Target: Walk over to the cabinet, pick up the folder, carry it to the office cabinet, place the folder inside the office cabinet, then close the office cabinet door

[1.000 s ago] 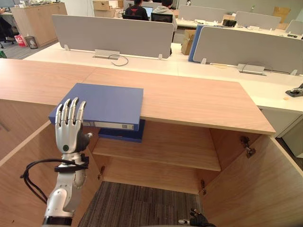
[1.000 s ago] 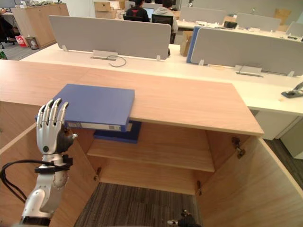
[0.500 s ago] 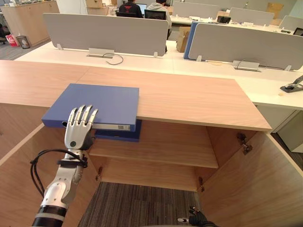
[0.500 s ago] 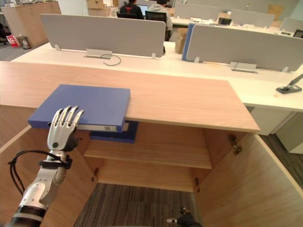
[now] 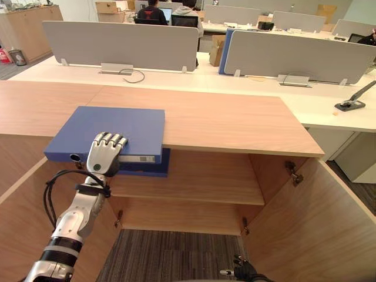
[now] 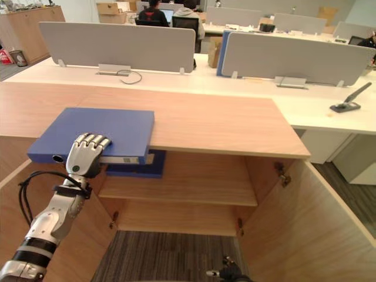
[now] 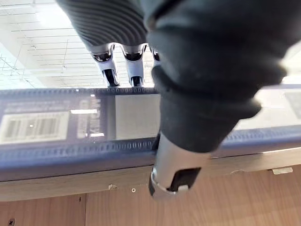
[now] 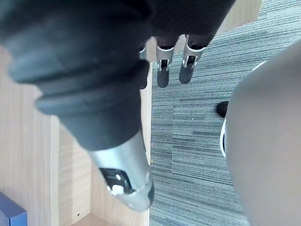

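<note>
Wood tabletop [image 5: 235, 120] bears one blue folder [image 5: 117, 126], left hand [image 5: 104, 157] curled over its edge; one second folder [image 5: 154, 170] lies on the shelf [image 5: 205, 182] below; right hand [image 8: 162, 75] hangs loose-fingered

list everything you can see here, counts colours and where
cabinet: 1, light wood, both doors open
folder: 1, blue, on the cabinet top, overhanging its front edge
second folder: 1, darker blue, on the shelf below
dividers: 2 nearest, grey, on white desks behind
people: 3, one in black, seated far back
carpet: grey, before the cabinet
left hand: curled round the folder's front edge
right hand: fingers relaxed, over the carpet
</note>
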